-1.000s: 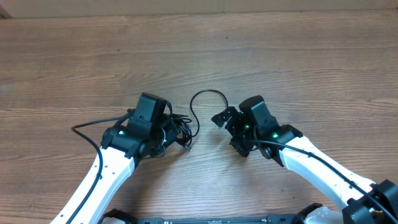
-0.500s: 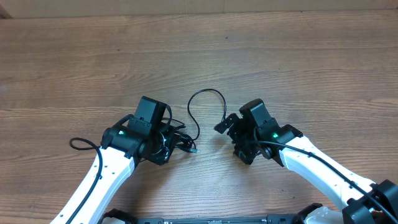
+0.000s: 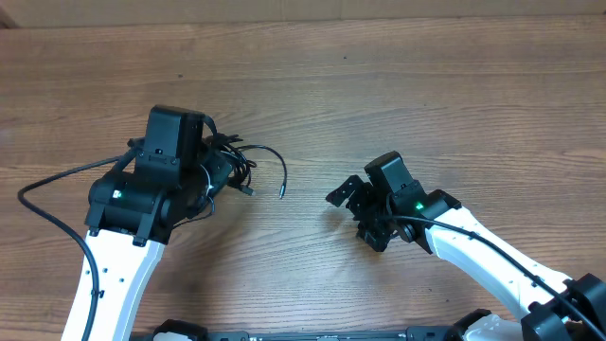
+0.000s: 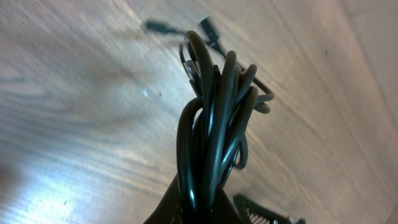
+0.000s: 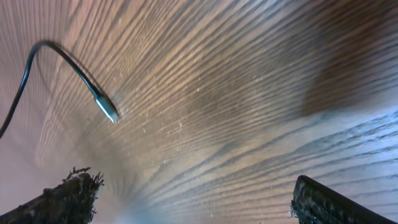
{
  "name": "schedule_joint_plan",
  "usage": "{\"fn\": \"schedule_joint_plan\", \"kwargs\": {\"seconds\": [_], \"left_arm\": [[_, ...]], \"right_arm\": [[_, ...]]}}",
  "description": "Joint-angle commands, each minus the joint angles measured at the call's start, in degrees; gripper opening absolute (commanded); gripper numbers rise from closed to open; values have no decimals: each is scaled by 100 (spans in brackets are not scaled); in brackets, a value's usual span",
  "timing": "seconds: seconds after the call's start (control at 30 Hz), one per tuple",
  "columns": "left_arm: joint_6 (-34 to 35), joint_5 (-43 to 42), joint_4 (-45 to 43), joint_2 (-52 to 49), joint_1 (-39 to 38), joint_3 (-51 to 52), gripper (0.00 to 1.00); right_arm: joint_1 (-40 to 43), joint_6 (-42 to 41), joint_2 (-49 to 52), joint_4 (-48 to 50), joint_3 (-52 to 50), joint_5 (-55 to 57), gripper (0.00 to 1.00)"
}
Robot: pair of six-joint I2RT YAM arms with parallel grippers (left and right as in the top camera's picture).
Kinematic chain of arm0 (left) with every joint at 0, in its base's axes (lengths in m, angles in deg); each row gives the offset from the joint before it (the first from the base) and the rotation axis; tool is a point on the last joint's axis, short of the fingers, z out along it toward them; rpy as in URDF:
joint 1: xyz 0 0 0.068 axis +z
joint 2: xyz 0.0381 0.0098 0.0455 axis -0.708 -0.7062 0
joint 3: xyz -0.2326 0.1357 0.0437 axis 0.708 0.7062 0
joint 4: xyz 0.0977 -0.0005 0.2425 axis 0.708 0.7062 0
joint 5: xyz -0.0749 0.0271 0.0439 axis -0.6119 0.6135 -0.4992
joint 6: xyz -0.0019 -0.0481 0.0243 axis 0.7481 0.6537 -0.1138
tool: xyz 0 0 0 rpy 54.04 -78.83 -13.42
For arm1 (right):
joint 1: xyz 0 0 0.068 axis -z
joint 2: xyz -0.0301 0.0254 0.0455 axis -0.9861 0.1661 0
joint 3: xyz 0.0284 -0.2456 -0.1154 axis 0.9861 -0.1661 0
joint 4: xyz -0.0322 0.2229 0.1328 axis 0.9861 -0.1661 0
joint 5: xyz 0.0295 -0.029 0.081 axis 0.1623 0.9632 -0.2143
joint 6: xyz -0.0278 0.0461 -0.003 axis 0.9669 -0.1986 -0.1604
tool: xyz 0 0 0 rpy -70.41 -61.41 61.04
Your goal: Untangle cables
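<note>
Left hand [image 3: 220, 172] is clamped fully shut on the cables [image 3: 237, 156], pinching the bunch low down. In the left wrist view the strands [image 4: 214, 124] rise out of the grip as one tight bundle, and it looks raised off the surface [image 3: 426, 85], though I can't be sure. One loose end [image 3: 275, 156] arcs out to the right of the bunch, and its plug tip [image 3: 282, 192] points down between the two hands.

Right hand [image 3: 352, 216] is spread as wide as it goes and has nothing in it. It sits low over the wood, well apart from the bunch. Its wrist view shows the tip [image 5: 107, 109] ahead and to the left, outside the jaws.

Likely reason: the left hand has lifted the bunch to let it drop. The right hand stays open to take that free tip.

The cords are thin, black, round in section and glossy, probably rubbery. Several loops run side by side, so I can't count the strands. The tip is a small, pale, metallic-looking plug. The surface is brown wood grain, flat, with some glare. The right hand's finger pads [image 5: 68, 196] are dark and rough-edged.
</note>
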Motion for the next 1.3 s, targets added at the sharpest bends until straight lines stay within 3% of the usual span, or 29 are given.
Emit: {"fn": "schedule_joint_plan", "kwargs": {"seconds": [0.0, 0.23, 0.47, 0.7, 0.87, 1.1, 1.13, 1.2, 1.27], "left_arm": [[463, -249, 175, -87, 4, -7, 4], [1609, -439, 374, -308, 4, 50, 4], [2983, -769, 719, -463, 4, 50, 13], [3045, -748, 855, -529, 4, 50, 11], [3322, -752, 1005, -535, 4, 50, 17], [3359, -649, 1080, -553, 4, 50, 13], [3298, -608, 1080, -553, 4, 50, 15], [2977, -369, 1082, -553, 4, 50, 31], [2756, -195, 1088, -553, 4, 50, 54]], "right_arm": [[7, 463, -9, 42, 4, -511, 100], [7, 1095, -9, 87, 4, -1523, 100], [7, 1093, -9, 302, 4, -2557, 100], [7, 1093, -9, 343, 4, -2717, 100], [7, 1093, -9, 343, 4, -2717, 100], [7, 1097, -9, 341, 4, -2715, 98], [7, 1097, -9, 341, 4, -2715, 98], [7, 1099, -9, 341, 4, -2710, 98], [7, 1108, -9, 341, 4, -2699, 98]]}}
